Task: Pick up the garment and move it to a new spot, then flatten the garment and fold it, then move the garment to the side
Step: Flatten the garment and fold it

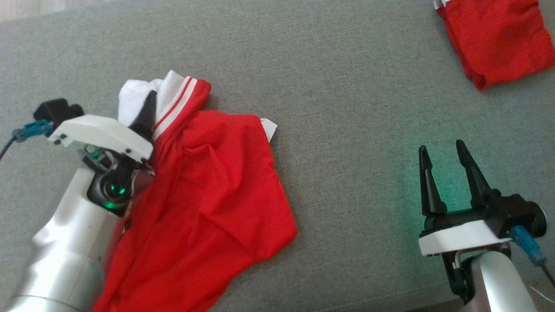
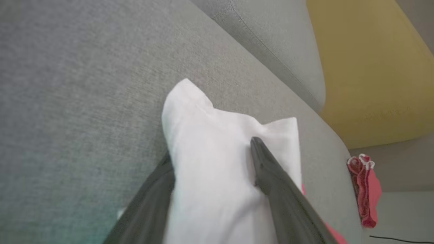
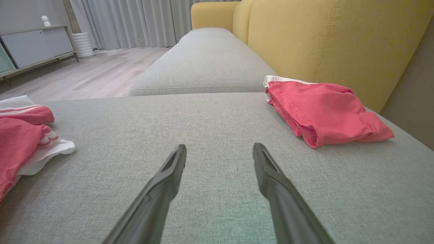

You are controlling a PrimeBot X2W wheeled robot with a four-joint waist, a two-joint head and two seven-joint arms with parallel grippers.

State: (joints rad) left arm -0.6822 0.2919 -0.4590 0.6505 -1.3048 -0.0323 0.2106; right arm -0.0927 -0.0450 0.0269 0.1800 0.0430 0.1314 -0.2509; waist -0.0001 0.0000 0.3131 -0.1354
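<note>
The garment (image 1: 217,186) is a red shirt with white sleeves and red-and-white striped trim, lying crumpled on the left of the grey sofa seat (image 1: 347,86). My left gripper (image 2: 210,149) stands open at its upper end. The white sleeve fabric (image 2: 217,176) bunches between the two fingers; one finger (image 1: 147,112) rests on it and the other is partly hidden by cloth. My right gripper (image 1: 440,149) is open over bare cushion to the right, well apart from the garment, with nothing between its fingers (image 3: 268,173). The garment's edge (image 3: 17,142) shows at the left of the right wrist view.
A second red garment (image 1: 498,39), folded, lies at the far right corner of the seat, next to the yellow backrest (image 3: 322,37). Another grey cushion (image 3: 203,64) continues beyond the seam. A wooden floor (image 3: 95,71) and a cabinet (image 3: 34,44) lie past the seat's edge.
</note>
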